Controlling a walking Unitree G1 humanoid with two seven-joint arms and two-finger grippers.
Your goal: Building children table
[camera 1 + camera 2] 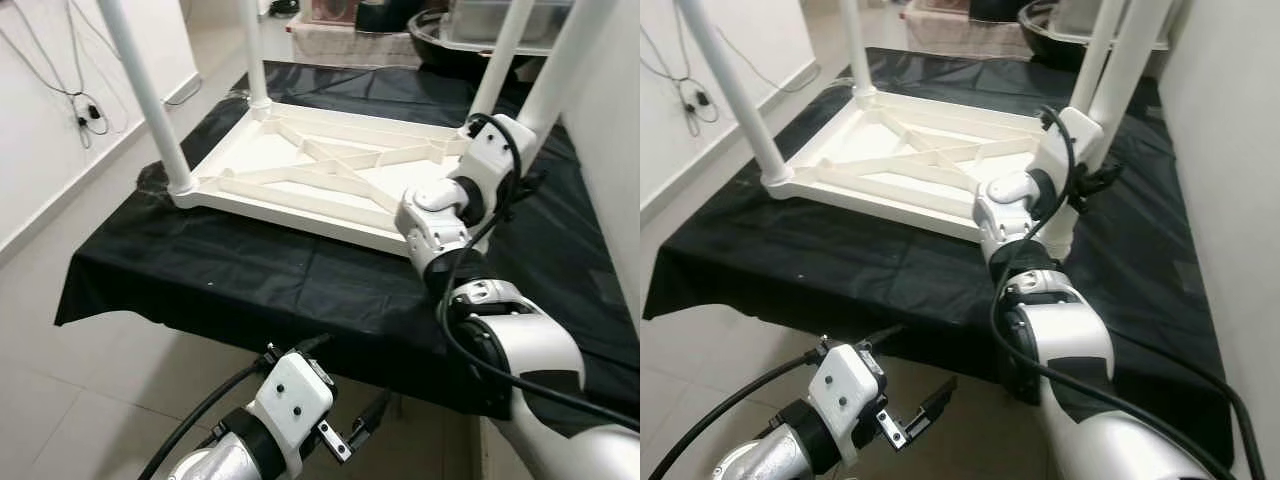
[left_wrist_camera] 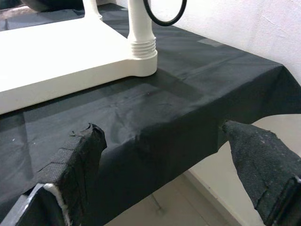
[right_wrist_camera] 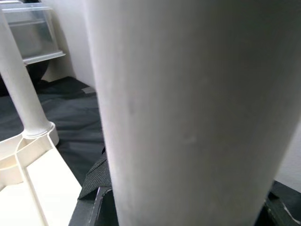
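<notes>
At the bottom of the head views I have my left gripper (image 1: 362,424) just out past the front edge of the worktop (image 1: 250,275), over bare floor (image 1: 60,400), its two black fingers (image 2: 77,165) spread apart with nothing between them. Through the left wrist view the black cloth's front edge and one corner drop off just ahead of those fingers, so there is free air on my side of that edge.

Further in, the right arm reaches up the right side of the frame to the near right leg (image 1: 560,70). The right gripper (image 1: 1080,190) is at that leg, low down near the tabletop. The right wrist view has the white tube pressed right up against the camera, with black finger parts to either side, so I read it as clamped around the leg.

The children's table (image 1: 320,170) lies upside down in the centre of the worktop, ribbed underside up. I count four white legs standing up from its corners: the near left leg (image 1: 150,100), the far left leg (image 1: 253,50), the far right leg (image 1: 505,55), and the one I hold. Black cloth shows on all sides of the tabletop, widest at the front. A white wall (image 1: 610,150) runs close along the right edge.

At the top of the frame sit one clear bin (image 1: 500,20) and one dark bowl (image 1: 440,35).
</notes>
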